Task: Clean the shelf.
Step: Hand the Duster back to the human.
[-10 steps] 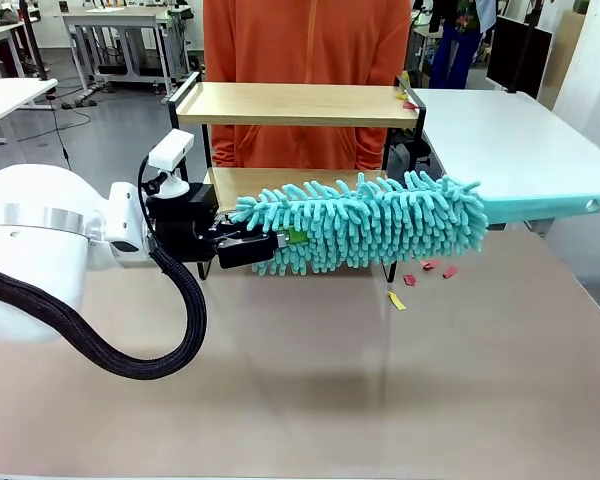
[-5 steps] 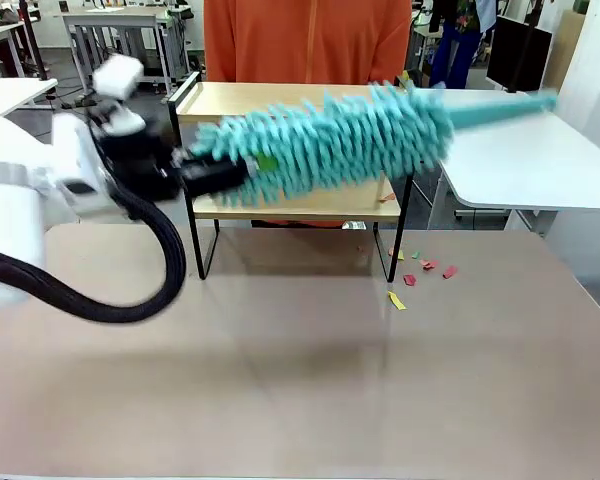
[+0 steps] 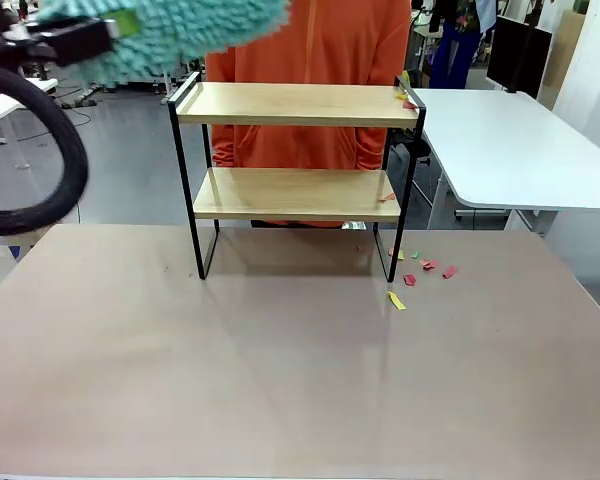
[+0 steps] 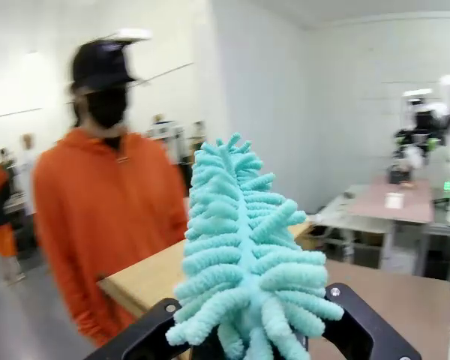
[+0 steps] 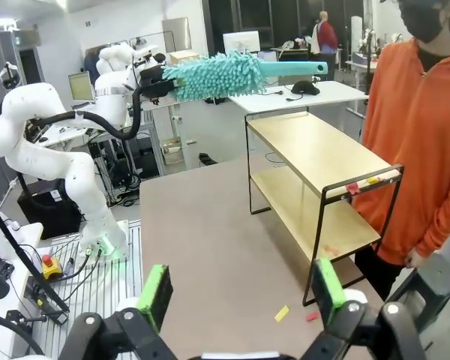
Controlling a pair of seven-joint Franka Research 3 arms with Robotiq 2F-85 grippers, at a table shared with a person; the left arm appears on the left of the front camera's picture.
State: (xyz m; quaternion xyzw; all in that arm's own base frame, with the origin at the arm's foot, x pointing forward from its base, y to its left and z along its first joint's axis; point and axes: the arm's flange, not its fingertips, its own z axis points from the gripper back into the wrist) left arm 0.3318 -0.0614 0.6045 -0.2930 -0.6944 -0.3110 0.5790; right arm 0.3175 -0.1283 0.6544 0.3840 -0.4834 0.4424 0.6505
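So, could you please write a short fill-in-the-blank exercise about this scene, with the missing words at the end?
1. The left gripper is shut on a turquoise ____.
2. The shelf has ____ wooden boards.
3. The right gripper's fingers, with green pads, stand ____.
4. Small paper scraps lie on the table near the shelf's ____ leg, as the front view shows it.

Missing words: duster; two; open; right
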